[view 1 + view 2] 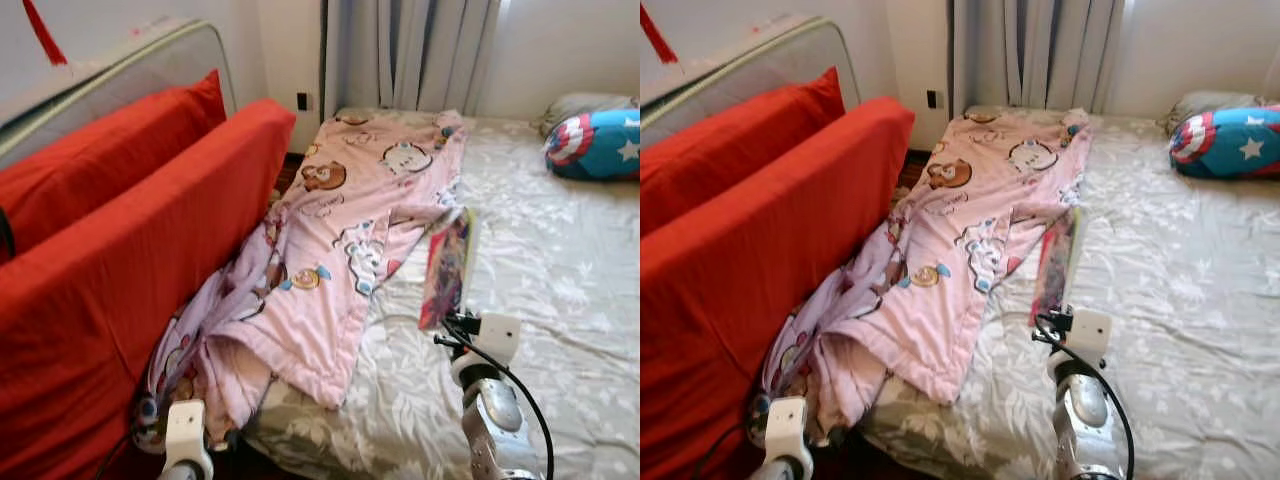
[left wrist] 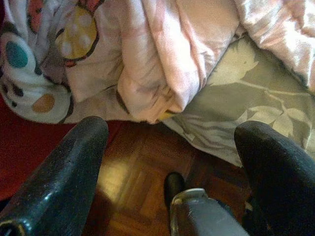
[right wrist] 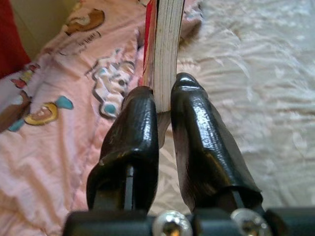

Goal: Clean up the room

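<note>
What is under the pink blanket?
The pink blanket lies on the bed's grey leaf-print sheet, its near end hanging toward the wooden floor. Anything beneath its folds is covered.

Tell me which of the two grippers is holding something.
The right gripper: its fingers clamp a thin book above the bed; the left gripper hangs open.

Silver arms, white wrist housings, black cable, glossy black right claw (image 3: 165, 101) fingers.
</note>
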Controlling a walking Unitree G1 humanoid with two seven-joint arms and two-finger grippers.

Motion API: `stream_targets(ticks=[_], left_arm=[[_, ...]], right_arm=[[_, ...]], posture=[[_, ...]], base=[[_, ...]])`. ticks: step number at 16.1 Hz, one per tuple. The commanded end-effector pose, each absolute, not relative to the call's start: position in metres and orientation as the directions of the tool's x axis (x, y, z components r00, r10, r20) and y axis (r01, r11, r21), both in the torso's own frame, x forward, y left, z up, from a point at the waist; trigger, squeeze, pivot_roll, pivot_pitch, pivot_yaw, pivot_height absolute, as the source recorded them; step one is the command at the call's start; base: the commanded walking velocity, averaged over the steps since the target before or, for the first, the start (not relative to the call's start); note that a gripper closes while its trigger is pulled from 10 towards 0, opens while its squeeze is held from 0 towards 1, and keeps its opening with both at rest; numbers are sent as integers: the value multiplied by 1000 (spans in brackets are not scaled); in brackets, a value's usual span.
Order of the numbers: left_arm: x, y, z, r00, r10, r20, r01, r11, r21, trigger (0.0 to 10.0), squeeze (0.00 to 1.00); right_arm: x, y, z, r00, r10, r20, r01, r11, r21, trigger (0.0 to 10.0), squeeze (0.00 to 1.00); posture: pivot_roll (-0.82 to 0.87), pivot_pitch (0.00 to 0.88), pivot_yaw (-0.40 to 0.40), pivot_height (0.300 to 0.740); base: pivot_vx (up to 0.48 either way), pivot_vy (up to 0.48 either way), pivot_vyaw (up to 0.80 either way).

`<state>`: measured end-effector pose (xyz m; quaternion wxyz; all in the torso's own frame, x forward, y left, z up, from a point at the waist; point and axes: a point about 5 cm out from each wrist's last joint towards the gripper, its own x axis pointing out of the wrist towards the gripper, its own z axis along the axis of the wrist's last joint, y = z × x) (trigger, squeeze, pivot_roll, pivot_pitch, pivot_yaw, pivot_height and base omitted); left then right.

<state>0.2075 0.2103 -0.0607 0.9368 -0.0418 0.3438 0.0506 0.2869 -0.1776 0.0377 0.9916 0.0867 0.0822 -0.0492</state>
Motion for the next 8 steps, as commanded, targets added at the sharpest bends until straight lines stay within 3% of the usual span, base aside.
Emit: stream_targets(ticks=[1, 5, 8], left_arm=[[197, 215, -67, 718, 76, -692, -119, 993, -14, 10000, 0], [184, 218, -75, 660, 116, -742, -148, 989, 22, 10000, 0], [185, 214, -76, 659, 91, -747, -121, 993, 13, 10000, 0]], right_arm=[[292, -176, 45, 988, -83, -129, 103, 982, 158, 10000, 0], [292, -183, 47, 985, -123, -124, 143, 976, 163, 10000, 0], [293, -183, 48, 984, -127, -127, 146, 978, 146, 10000, 0]], posture=[[-41, 0, 5, 740], [-37, 0, -28, 740], [-60, 0, -9, 740]], base=[[0, 0, 0], [0, 0, 0], [0, 0, 0]])
